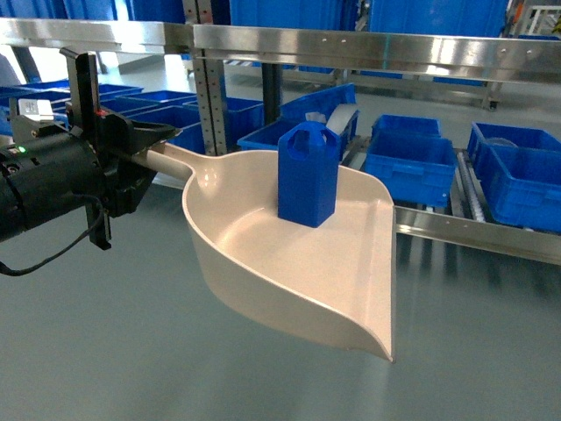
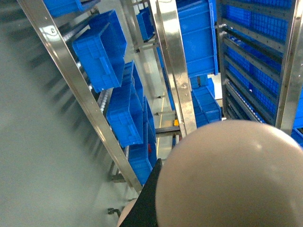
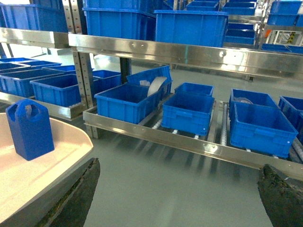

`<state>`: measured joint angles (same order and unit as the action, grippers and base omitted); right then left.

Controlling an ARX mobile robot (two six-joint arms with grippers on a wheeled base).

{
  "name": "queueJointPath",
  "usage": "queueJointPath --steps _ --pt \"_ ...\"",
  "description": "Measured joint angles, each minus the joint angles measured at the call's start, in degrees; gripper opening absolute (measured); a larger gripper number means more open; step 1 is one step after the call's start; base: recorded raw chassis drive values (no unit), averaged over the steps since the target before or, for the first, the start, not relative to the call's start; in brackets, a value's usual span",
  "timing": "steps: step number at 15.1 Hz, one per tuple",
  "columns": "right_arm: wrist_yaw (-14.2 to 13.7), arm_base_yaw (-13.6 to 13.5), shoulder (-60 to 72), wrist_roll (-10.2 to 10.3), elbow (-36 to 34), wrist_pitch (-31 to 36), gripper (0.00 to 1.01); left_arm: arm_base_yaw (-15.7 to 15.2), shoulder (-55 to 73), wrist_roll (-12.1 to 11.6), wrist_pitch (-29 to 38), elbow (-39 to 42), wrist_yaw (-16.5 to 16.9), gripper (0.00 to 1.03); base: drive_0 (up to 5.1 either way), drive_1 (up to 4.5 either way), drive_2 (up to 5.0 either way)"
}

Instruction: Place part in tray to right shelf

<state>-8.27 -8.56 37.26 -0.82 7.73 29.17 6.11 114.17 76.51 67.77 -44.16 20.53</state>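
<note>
**Head view: blue part carried upright in the cream tray, short of the shelf**

Head view, nearest first: the left gripper (image 1: 145, 145) is seen at the left edge, its black fingers closed around the long handle of the tray (image 1: 263, 263), which is held out above the grey floor (image 1: 131, 351). Just beyond the fingers the handle widens into the scoop, and the flat front lip is pointed away from them, toward the lower right. The part (image 1: 308, 174) is stood upright on the scoop's bed, against the far raised side, well out from the fingers.

From the left wrist camera only the rounded cream back of the tray (image 2: 227, 175) is shown, filling the lower right corner.

In the right wrist view the right gripper (image 3: 180, 189) is seen spread wide, one dark finger (image 3: 78, 194) at lower left and the other at lower right, with nothing held between them. Left of the near finger the part (image 3: 29, 128) is shown standing in the tray (image 3: 33, 179).

Farther off, the right shelf (image 3: 189, 144) is seen with its shiny front rail, and blue crates (image 3: 187, 112) are rested on it.
</note>
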Motion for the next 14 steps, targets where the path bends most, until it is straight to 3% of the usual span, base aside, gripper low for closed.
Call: queueJointPath --steps 14 --pt "0.0 0.1 -0.2 0.0 0.0 0.0 0.98 0.0 0.0 0.0 0.0 0.0 0.2 0.14 -1.3 -1.32 -1.3"
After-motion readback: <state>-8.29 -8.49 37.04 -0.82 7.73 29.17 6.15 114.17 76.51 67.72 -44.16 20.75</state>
